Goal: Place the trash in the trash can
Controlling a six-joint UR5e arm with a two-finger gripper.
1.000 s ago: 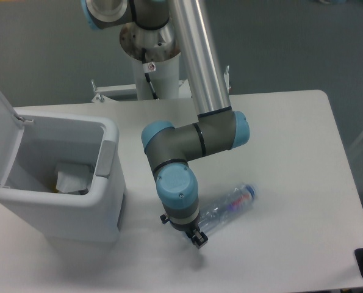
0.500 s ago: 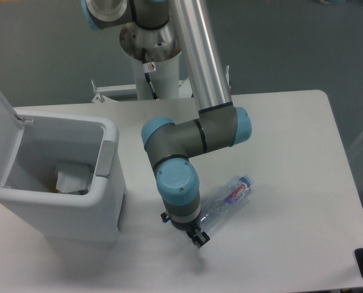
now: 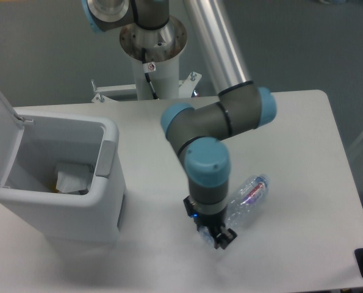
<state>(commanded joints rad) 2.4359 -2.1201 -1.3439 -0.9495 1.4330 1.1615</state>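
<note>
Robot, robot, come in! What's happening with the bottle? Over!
Hand down at bottle's bottom end, grip unclear. Bottle lying on table. Trash can lid open, path clear.

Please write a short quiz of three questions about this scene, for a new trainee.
1. True or false: the trash can has its lid open.
2. Where is the bottle? A) inside the can B) on the table C) on the floor
3. Fill in: the gripper is at the bottle's ____ end, opposite its blue cap.

Key: 1 true; 2 B; 3 bottom.
</note>
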